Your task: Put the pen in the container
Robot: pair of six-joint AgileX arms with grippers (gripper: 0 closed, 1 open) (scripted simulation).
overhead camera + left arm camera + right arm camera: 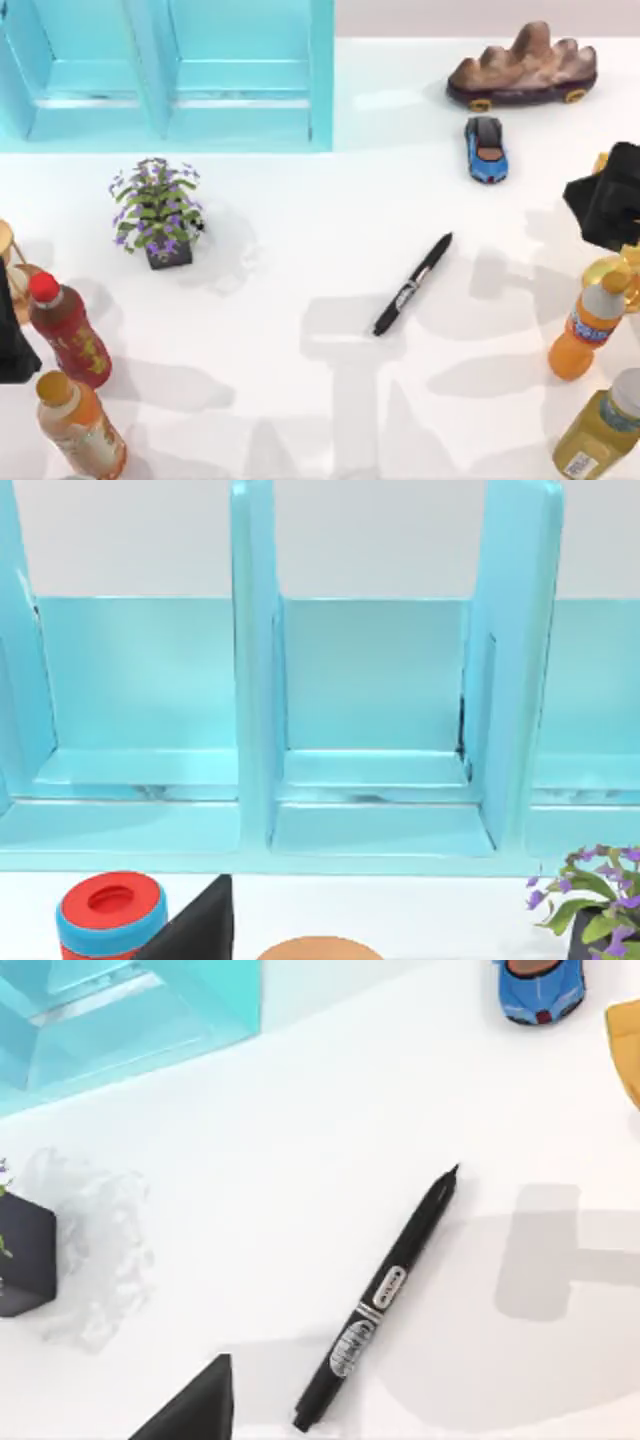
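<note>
Since the pen (413,285) lies flat mid-table, slanted from near-left to far-right, my right gripper (608,195) at the right edge is nearer than the left arm (14,345), parked at the left edge. Whether either claw is spread I cannot tell. Far-left of the pen stands the turquoise container (240,75).

no text can be read anywhere. the pen (382,1303) carries small white-grey print mid-barrel, too small to make out. the bottles' labels, on the red-capped bottle (66,331) and the orange bottle (588,325), show only blurred patches.
</note>
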